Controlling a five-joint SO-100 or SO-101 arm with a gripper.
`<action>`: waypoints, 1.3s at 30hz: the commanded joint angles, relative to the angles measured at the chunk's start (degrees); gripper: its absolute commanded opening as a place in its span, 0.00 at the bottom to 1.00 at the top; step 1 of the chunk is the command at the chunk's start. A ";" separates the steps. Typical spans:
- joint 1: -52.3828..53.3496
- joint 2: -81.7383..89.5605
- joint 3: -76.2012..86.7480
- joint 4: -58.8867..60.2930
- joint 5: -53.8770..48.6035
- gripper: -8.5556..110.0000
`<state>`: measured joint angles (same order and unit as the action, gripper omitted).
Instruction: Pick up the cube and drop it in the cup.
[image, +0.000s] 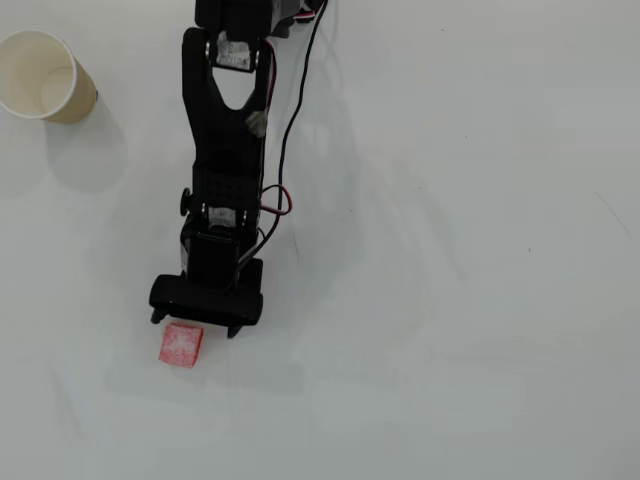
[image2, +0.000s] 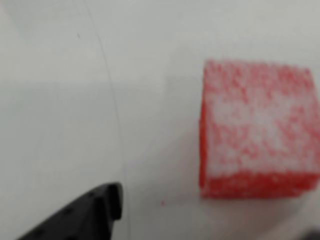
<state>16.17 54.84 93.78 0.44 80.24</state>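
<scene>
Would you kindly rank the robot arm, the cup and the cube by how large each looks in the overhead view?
1. The robot arm, by far the largest.
2. The cup, at the upper left.
3. The cube, smallest, lying on the table just below the gripper.

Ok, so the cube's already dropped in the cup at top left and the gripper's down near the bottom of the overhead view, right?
Not quite. The cube is not in the cup; the overhead view shows it lying on the table just below the gripper, far from the cup. The cup does stand at top left, and the gripper is low in that view.
</scene>
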 joint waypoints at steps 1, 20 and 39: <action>1.23 1.85 -9.84 -1.76 -0.44 0.41; 2.90 -3.16 -17.14 -1.58 -0.53 0.40; 4.66 -4.92 -19.25 -1.58 -0.70 0.40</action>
<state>19.95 46.93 83.23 0.44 80.24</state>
